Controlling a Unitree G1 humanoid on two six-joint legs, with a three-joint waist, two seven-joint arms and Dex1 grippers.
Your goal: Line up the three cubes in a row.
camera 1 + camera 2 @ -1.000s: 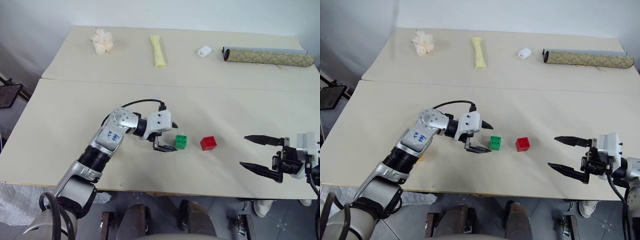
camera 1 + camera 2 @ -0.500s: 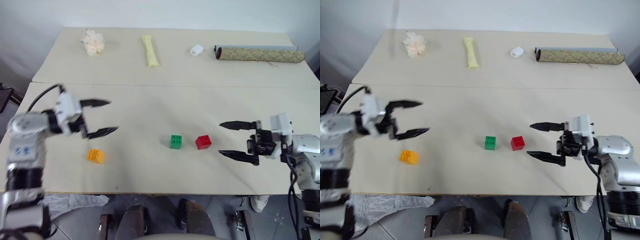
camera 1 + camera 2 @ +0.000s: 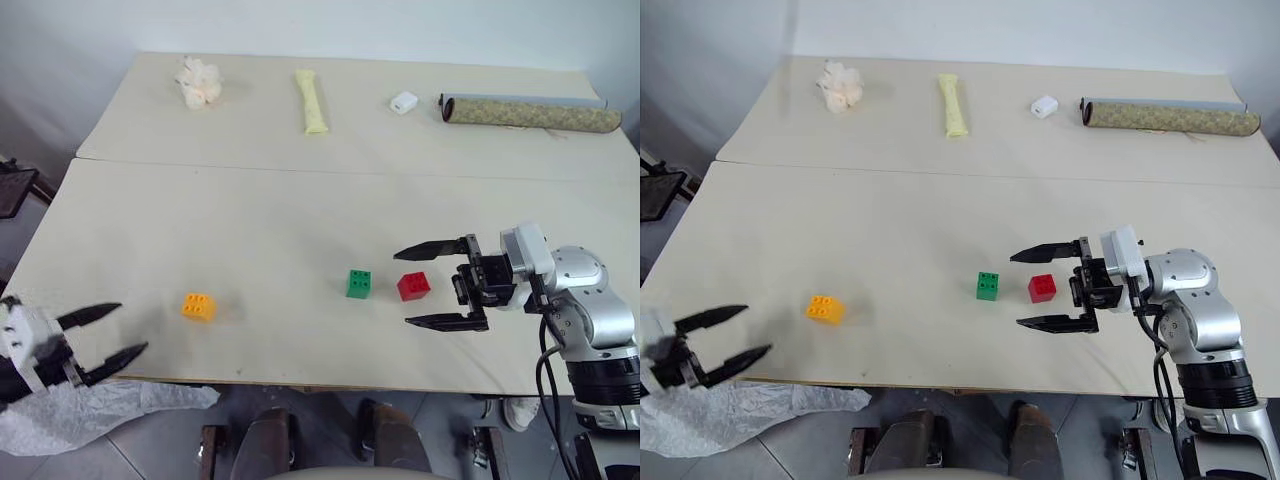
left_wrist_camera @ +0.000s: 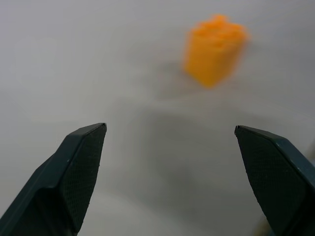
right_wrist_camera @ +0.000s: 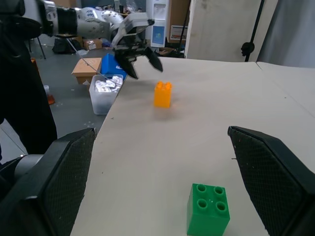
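Note:
Three cubes lie on the near table. The orange cube (image 3: 197, 306) sits alone at the left. The green cube (image 3: 359, 283) and red cube (image 3: 413, 285) sit close together right of centre. My right gripper (image 3: 403, 288) points left and is open. From above its fingers stand either side of the red cube, and the green cube (image 5: 207, 215) lies just past their tips. My left gripper (image 3: 131, 327) hangs open at the table's front left edge with nothing in it. It points at the orange cube (image 4: 214, 49), a short way off.
On the far table lie a crumpled white wad (image 3: 200, 82), a yellow stick-shaped packet (image 3: 314, 100), a small white block (image 3: 404, 102) and a rolled mat (image 3: 530, 113). A seam (image 3: 300, 168) separates the two tables. Plastic sheeting (image 3: 110, 410) hangs below the front left edge.
My left arm swung away from the green cube, left and back to the table's front edge, uncovering the orange cube. My right gripper moved left until its fingers stood above the red cube.

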